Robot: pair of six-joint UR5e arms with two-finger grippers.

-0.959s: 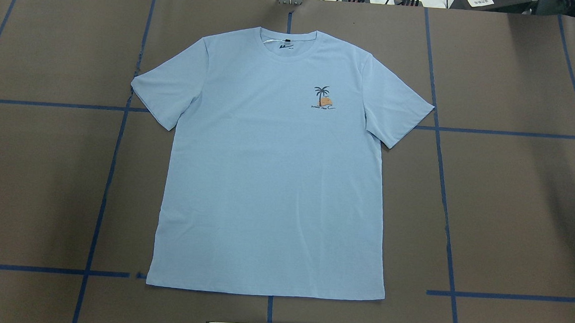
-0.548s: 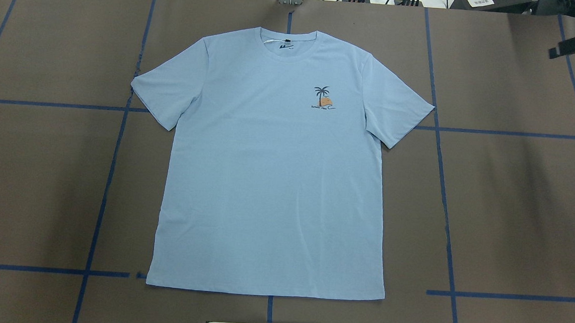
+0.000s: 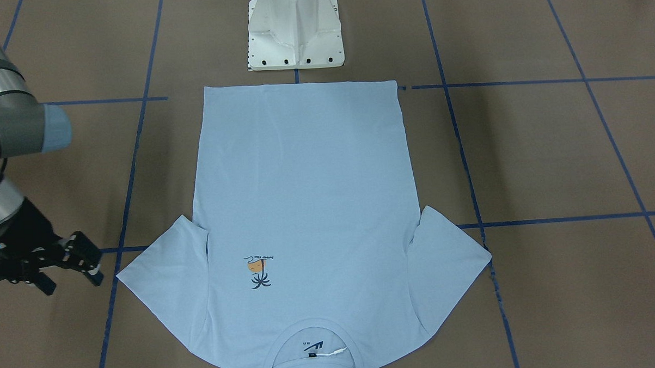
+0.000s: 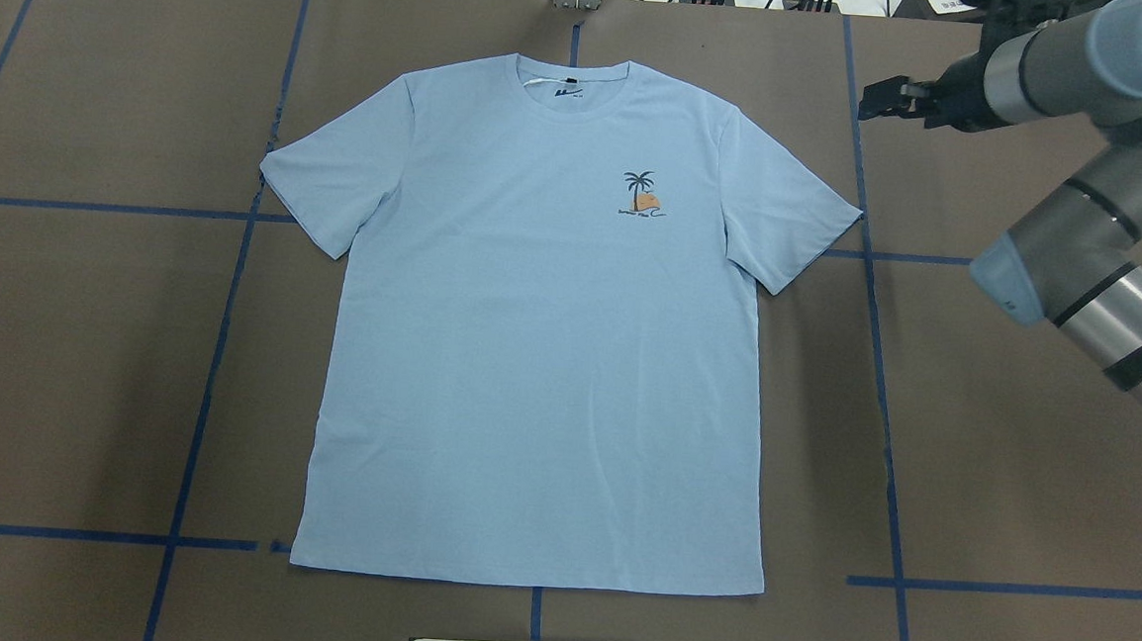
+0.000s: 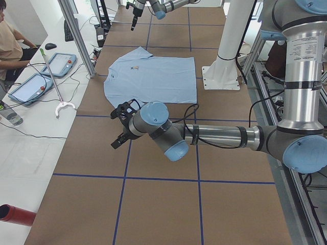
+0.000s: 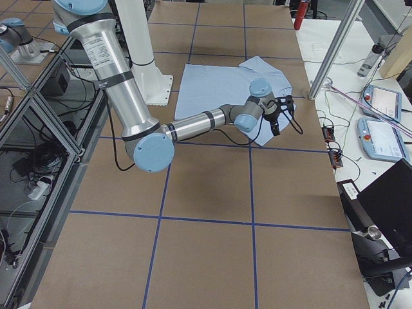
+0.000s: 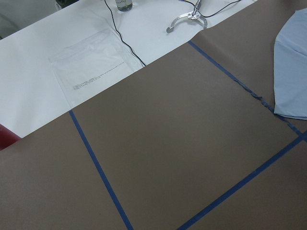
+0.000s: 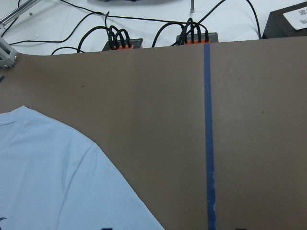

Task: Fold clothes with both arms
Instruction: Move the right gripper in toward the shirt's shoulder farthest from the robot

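Watching from my remote desk, I saw the light blue short-sleeved fabric T-shirt [image 4: 538,378] lying flat and face up in the middle of the brown paper-covered table [image 4: 1018,467], with both sleeves spread out. Its round ribbed collar [image 3: 315,326] pointed away from the white metal pedestal base [image 3: 295,27], and the straight hem lay just beside that base. The small orange-and-dark palm print [image 4: 641,194] sat on the chest, on the robot's right half.

The silver-grey jointed right arm [image 4: 1108,294] reached in from the right. The black two-finger right gripper [image 4: 882,98] stood over bare paper near the shirt's right sleeve, close to a dark blue tape line [image 4: 875,379] and not touching the cloth. Its fingers were spread apart with nothing between them.

The black two-finger left gripper [image 5: 121,125] was off to the shirt's left side, also over bare paper and apart from the T-shirt (it showed only in the side view). I could tell that its fingers were parted.
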